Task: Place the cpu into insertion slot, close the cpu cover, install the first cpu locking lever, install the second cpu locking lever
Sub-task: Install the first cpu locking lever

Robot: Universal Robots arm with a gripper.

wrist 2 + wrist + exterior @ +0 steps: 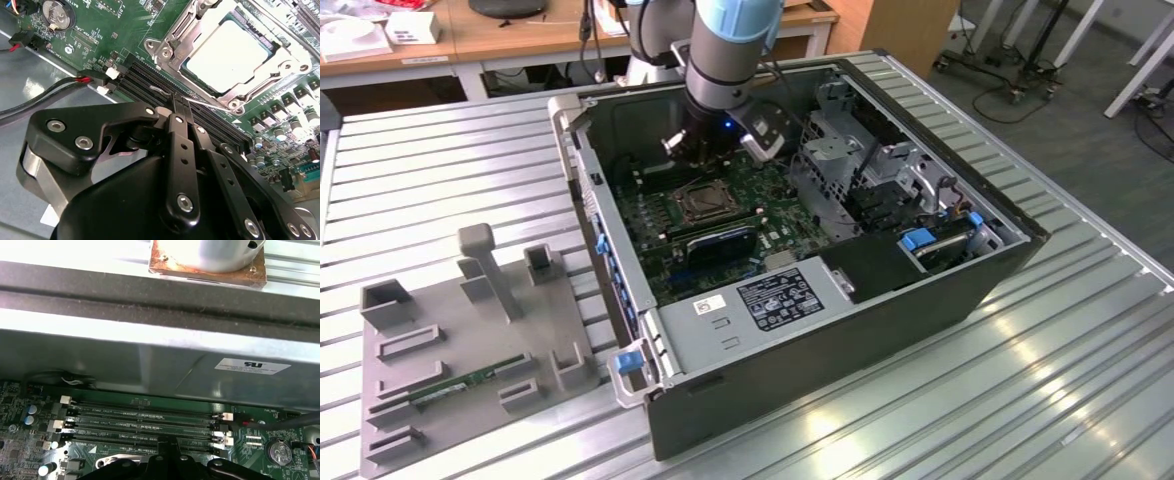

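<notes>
The cpu (232,52) lies flat in the insertion slot (700,203), its pale metal top showing through the window of the cpu cover (167,47), which is folded down over it. A thin wire locking lever (210,105) runs along the socket's edge nearest my gripper, and its hooked end sits right beside the fingertips. My gripper (178,100) is shut, its black fingers pressed together over the memory slots (140,80). In the exterior view the gripper (718,150) hangs inside the open computer case, just behind the socket. Whether the fingers touch the lever I cannot tell.
The case wall (150,360) rises close behind the memory slots (145,425). Black cables (50,95) and a coin battery (56,12) lie beside the gripper. A drive cage (854,160) and power supply (761,300) crowd the case. A grey fixture (467,340) holds a green memory stick (460,385).
</notes>
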